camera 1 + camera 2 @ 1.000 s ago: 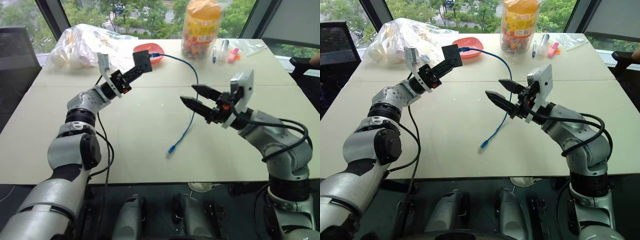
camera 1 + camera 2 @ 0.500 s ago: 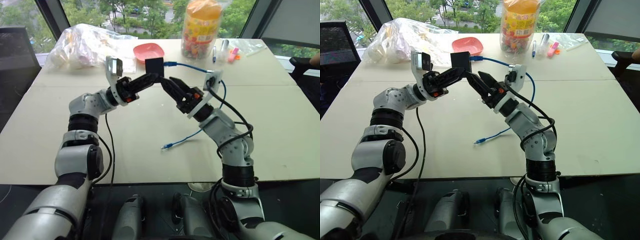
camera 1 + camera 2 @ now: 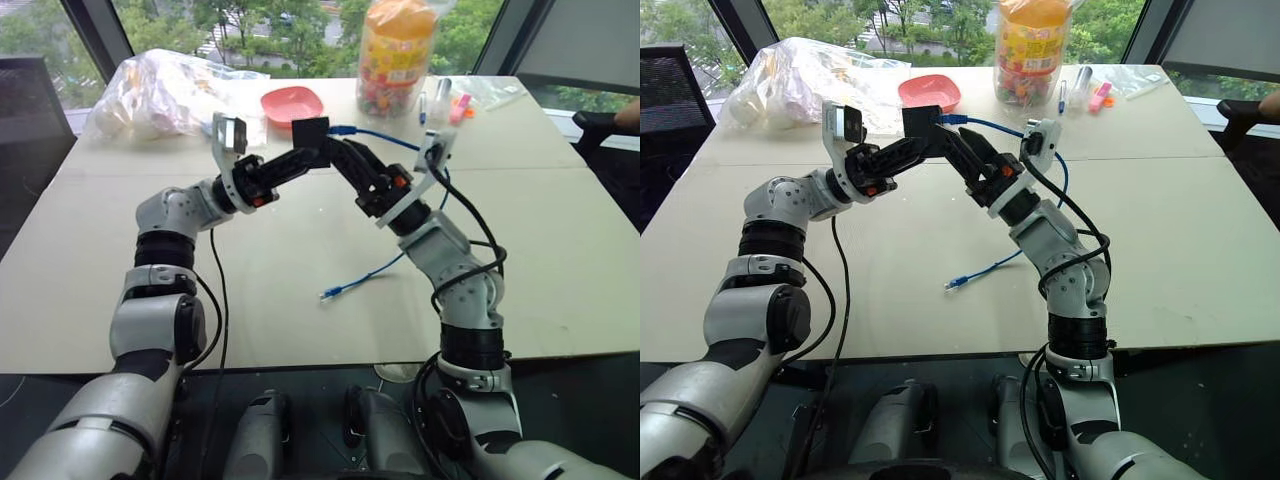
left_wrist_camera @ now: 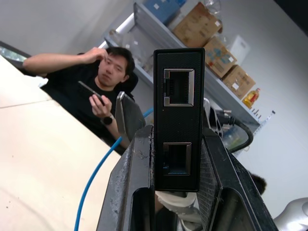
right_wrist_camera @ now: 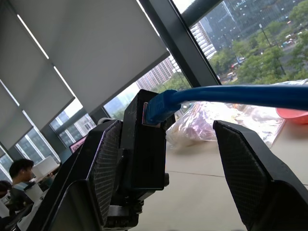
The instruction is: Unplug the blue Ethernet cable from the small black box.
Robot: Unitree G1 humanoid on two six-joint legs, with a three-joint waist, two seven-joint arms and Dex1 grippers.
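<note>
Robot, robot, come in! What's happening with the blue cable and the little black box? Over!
Left gripper shut on small black box, held up over the table. Right gripper open around the plug. Blue Ethernet cable not yet unplugged. Nothing in the way.

Bright daylight from the windows (image 3: pixel 250 20), soft shadows, sharp focus

Both arms reach inward and upward; the left gripper (image 3: pixel 300 158) is clamped tight, the right gripper (image 3: pixel 345 160) spread beside it.
</note>
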